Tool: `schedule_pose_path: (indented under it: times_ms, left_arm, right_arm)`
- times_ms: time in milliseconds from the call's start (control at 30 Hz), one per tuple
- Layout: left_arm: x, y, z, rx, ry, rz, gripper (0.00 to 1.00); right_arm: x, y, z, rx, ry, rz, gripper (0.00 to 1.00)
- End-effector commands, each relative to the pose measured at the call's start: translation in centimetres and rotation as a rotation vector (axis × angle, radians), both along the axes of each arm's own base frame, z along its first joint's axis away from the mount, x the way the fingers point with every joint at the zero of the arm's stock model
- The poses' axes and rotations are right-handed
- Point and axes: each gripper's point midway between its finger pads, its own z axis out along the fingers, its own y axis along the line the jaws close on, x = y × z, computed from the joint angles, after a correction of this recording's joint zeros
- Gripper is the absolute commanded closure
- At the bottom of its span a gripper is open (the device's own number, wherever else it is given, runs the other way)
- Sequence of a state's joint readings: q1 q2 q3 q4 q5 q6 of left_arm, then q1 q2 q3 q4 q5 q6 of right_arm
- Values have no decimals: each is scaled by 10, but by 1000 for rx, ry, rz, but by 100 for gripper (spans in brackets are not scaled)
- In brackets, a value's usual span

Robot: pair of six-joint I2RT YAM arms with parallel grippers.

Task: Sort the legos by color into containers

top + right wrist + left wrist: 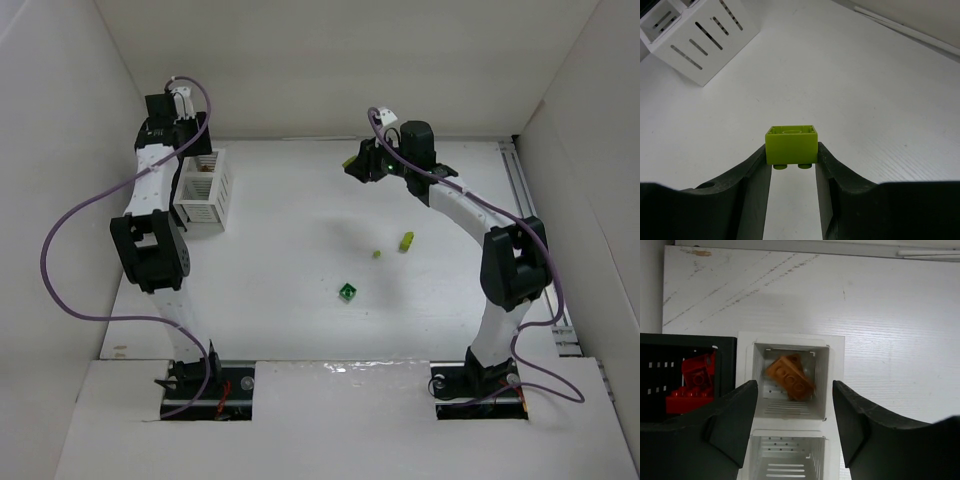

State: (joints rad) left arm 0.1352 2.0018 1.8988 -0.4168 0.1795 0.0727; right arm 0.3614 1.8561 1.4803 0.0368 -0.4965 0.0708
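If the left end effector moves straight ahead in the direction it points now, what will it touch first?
Probably the rim of the white bin: the left end effector, open, spans about that bin's width. The orange brick lies deeper inside. Depth is unclear.

Note the yellow-green brick [791, 144]: smooth moulded plastic with a soft sheen. You see the right gripper [792, 159] and left gripper [795, 390] as matt black plastic, faintly grained. The orange bricks [790, 377] and red bricks [692, 385] are glossy plastic. The white bin [836, 365] and black bin [690, 340] look smooth, satin plastic. Your worktop [890, 315] is matt white, finely ribbed, scuffed toward its far left corner.
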Motion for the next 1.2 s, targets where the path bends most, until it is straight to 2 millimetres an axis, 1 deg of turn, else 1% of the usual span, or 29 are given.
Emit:
schedule_pose_path:
  times_ms: [0,33,67,100,133,167,200,233,267,300,333,367,400,433,500,533,600,633,700,733,767,833,867,933,967,1000,1033,1067,1167]
  left_arm:
    - [2,-12,35,-27,-81,-69,42]
    - [-1,-16,37,-42,-87,-113,42]
    - [-9,-18,50,-71,-118,-184,42]
    - [-23,-52,66,-194,-163,-405,42]
    - [-35,-63,68,-236,-189,-514,42]
    - [-45,-74,81,-272,-227,-608,40]
    - [-71,-98,87,-389,-206,-753,38]
    - [-81,-106,85,-436,-183,-820,38]
    - [-89,-111,100,-436,-201,-890,37]
    - [-108,-128,86,-453,-150,-976,37]
    - [-120,-137,87,-442,-162,-1026,37]
    - [-133,-145,76,-432,-139,-1057,37]
    - [-149,-164,80,-407,-148,-1129,37]
    - [-166,-172,71,-363,-138,-1201,37]
    - [-186,-188,56,-389,-81,-1244,38]
    - [-198,-198,60,-402,-97,-1279,38]
    - [-213,-209,57,-441,-122,-1327,38]
    - [-219,-213,59,-434,-128,-1345,38]
    - [-234,-230,50,-406,-112,-1413,38]
    - [-235,-230,45,-406,-108,-1418,38]
    - [-247,-241,42,-386,-100,-1468,38]
    - [-261,-251,16,-331,-39,-1523,37]
    - [-270,-257,11,-314,-28,-1551,37]
    - [-273,-277,4,-211,-77,-1588,36]
    - [-282,-280,-14,-202,-43,-1577,36]
    - [-281,-301,0,-134,-147,-1585,36]
    - [-277,-303,-8,-37,-153,-1551,36]
    - [-285,-308,-22,-4,-147,-1555,36]
    - [-298,-332,-23,55,-206,-1620,35]
  right_arm:
    - [3,4,37,25,-111,6,100]
    - [3,4,37,25,-111,6,100]
    - [3,4,37,25,-111,6,100]
    - [3,4,37,25,-111,6,100]
    - [2,3,32,15,-109,8,100]
    - [2,3,32,15,-109,8,100]
    - [1,2,37,18,-117,8,100]
    - [0,2,32,15,-109,8,100]
    - [-1,1,28,6,-107,11,100]
    - [-2,1,33,9,-115,11,100]
    - [-3,0,29,6,-107,11,100]
    - [-4,0,24,2,-98,11,100]
    - [-4,0,24,-3,-105,13,100]
    - [-5,-1,30,0,-115,13,100]
    - [-6,-7,26,-4,-105,4,100]
    - [-6,-7,26,-9,-112,7,100]
    - [-6,-14,20,-17,-101,-11,100]
    - [-8,-14,26,-13,-111,-11,100]
    - [-14,-18,26,-22,-117,-18,100]
    - [-17,-19,26,-23,-116,-18,100]
    - [-15,-27,25,-28,-115,-40,100]
    - [-19,-36,17,-39,-99,-63,100]
    - [-22,-38,21,-40,-107,-73,100]
    - [-19,-58,19,-35,-88,-128,100]
    - [-21,-67,16,-23,-64,-160,100]
    - [-21,-75,15,-14,-50,-181,100]
    - [-17,-92,15,-5,-39,-222,100]
    - [-19,-101,9,2,-16,-237,100]
    - [-19,-130,15,31,-10,-285,100]
